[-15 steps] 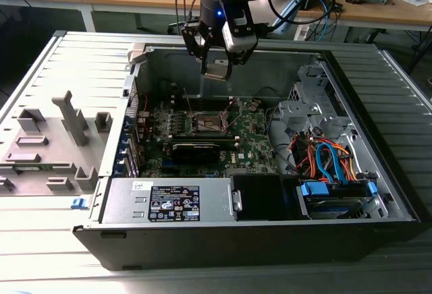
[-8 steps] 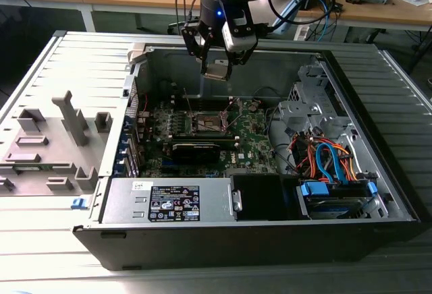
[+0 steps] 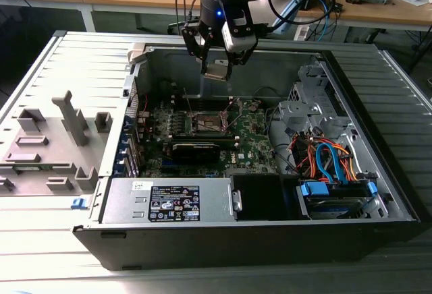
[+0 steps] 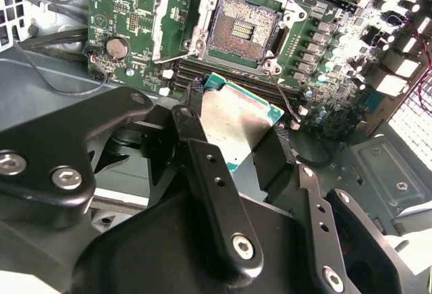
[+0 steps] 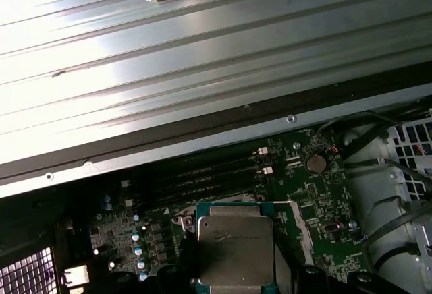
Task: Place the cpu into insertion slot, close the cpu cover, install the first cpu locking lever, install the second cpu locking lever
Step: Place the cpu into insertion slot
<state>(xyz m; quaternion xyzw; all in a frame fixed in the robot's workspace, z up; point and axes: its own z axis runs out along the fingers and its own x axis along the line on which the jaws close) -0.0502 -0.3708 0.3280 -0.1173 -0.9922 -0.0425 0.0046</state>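
end effector clamped on the cpu by its edges, hanging clear above the insertion slot

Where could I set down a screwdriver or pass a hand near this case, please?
Bare: the ribbed surface at the exterior view's right of the case; the dark bay between power supply and drive cage. Crowded: motherboard, cables, and where the gripper holds the cpu.

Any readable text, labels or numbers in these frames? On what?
No text can be read in any view.
black label on the power supply: print too small to read.
white sticker beside it: blurred.
cpu lid, held between the fingers: faint marking, unreadable.
motherboard: white markings too small to read.
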